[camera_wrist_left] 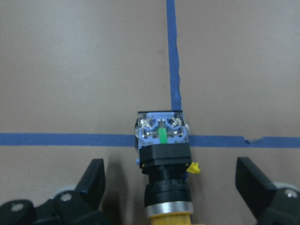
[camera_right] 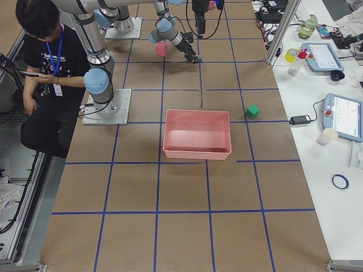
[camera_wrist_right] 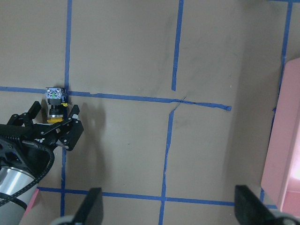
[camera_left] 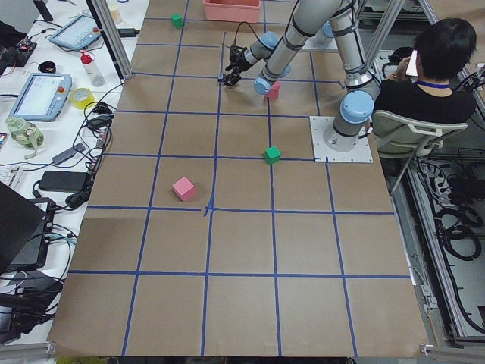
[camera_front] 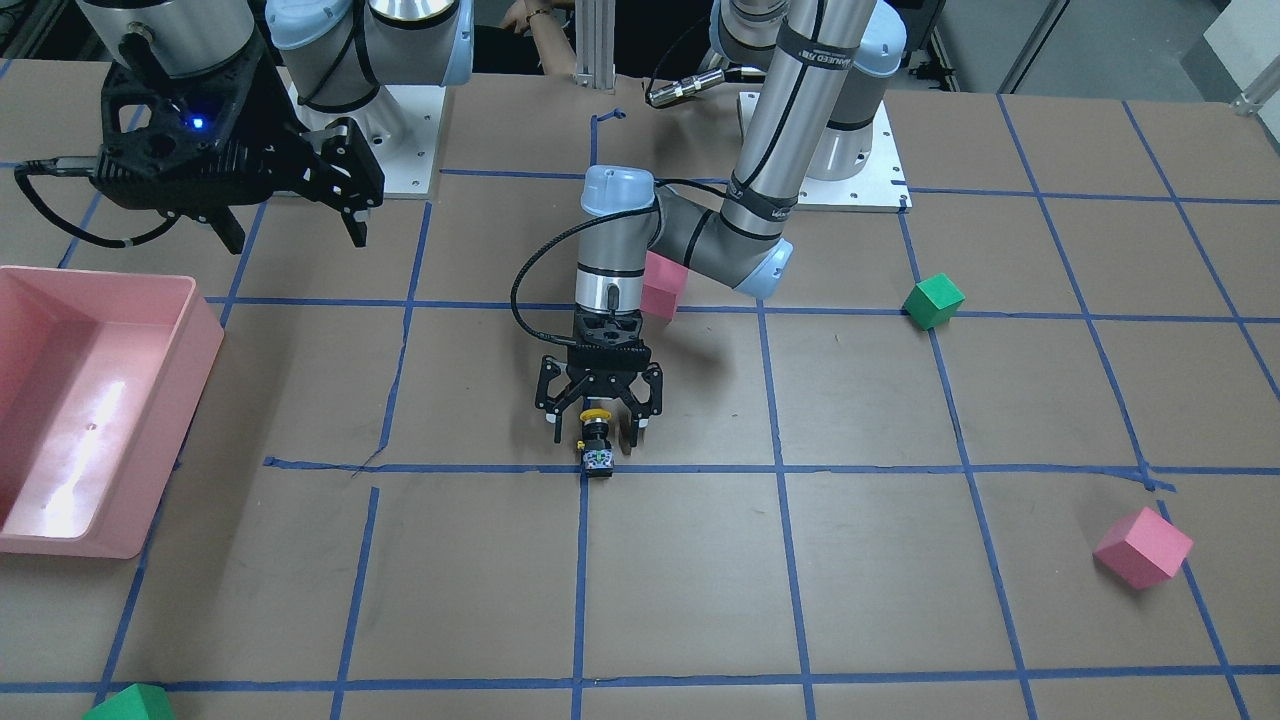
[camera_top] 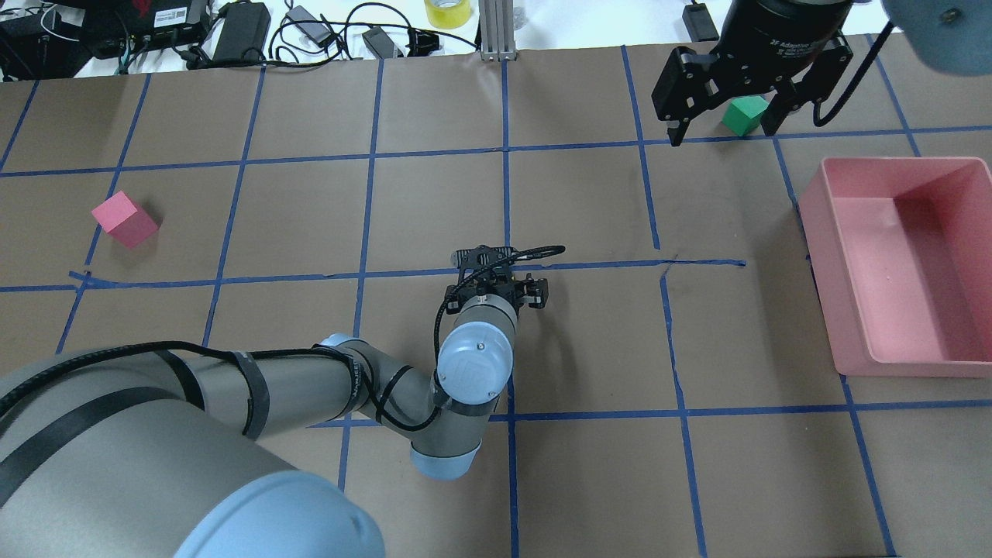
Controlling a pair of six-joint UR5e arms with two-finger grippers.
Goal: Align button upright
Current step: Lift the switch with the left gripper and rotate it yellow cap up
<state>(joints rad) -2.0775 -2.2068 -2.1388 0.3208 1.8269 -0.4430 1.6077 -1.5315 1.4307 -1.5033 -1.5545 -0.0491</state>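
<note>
Lying on its side on the table (camera_front: 900,600), the button (camera_front: 597,447) is resting where two blue tape lines (camera_front: 700,468) cross. Its yellow cap is pointing toward the robot and its silvery base block is facing away, sitting on the tape. The left gripper (camera_front: 598,431) is hanging low over it with jaws apart, one finger on each side of the cap and black body. In the left wrist view both fingers (camera_wrist_left: 91,185) are standing clear of the button (camera_wrist_left: 162,154), touching neither it nor each other.

A pink cube (camera_front: 660,285) is sitting just behind the left arm's wrist, partly hidden by it and apart from the button. A green cube (camera_front: 933,300) and a second pink cube (camera_front: 1143,547) are lying well apart on the robot's left side.

The right gripper (camera_front: 297,240) is hovering high over the robot's right side, its jaws spread wide, near the pink bin (camera_front: 190,330). A second green cube (camera_front: 130,703) is peeking in at the table edge beyond the bin
</note>
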